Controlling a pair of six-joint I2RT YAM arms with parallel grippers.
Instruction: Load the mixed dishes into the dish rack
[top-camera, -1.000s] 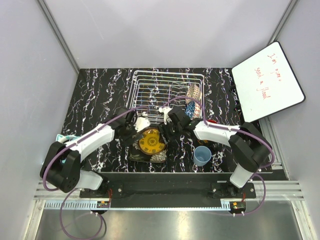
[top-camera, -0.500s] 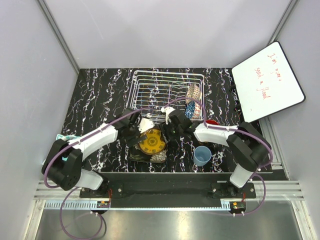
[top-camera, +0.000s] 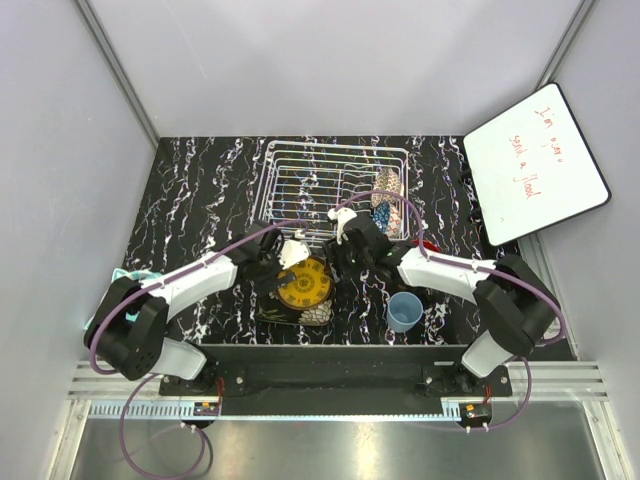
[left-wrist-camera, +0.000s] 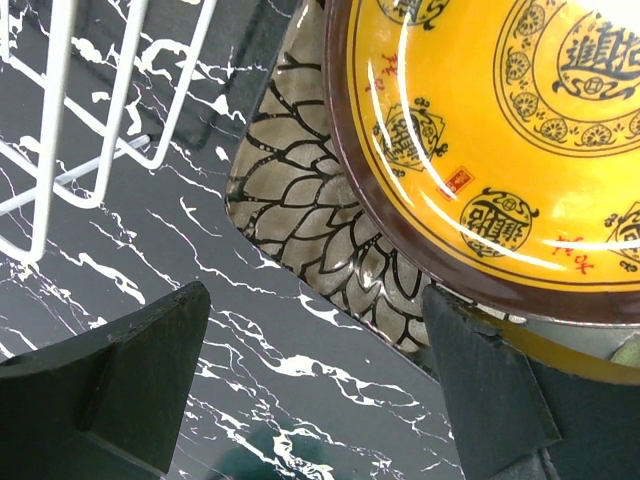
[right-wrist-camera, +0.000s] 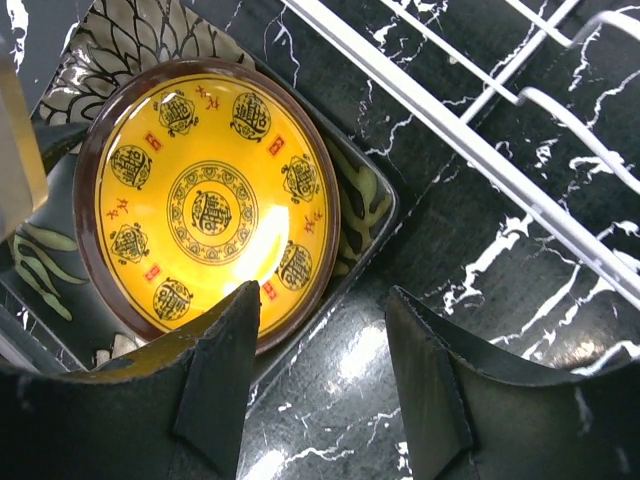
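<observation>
The yellow-orange round plate (top-camera: 304, 284) lies on the dark squarish plate (top-camera: 318, 313) in front of the white dish rack (top-camera: 300, 160). My left gripper (top-camera: 282, 268) is open at the yellow plate's left rim. In the left wrist view its fingers (left-wrist-camera: 495, 385) stand wide over bare table, with the yellow plate (left-wrist-camera: 500, 120) and dark plate (left-wrist-camera: 300, 205) just ahead. My right gripper (top-camera: 342, 266) is open at the plates' right edge; one of its fingertips (right-wrist-camera: 215, 375) overlaps the yellow plate's (right-wrist-camera: 200, 190) rim. A pinkish speckled bowl (top-camera: 388, 183) and a blue bowl (top-camera: 380, 218) stand in the rack.
A light-blue cup (top-camera: 404, 310) stands near the front right. A red mug (top-camera: 424, 244) peeks out behind the right arm. A teal-rimmed dish lies at the left edge. A white board (top-camera: 535, 165) leans at the far right. Rack wires (right-wrist-camera: 450, 135) run close to the right gripper.
My left gripper has slid right, up to the yellow plate's rim. The right arm has shifted slightly right and back. Both plates stay put.
</observation>
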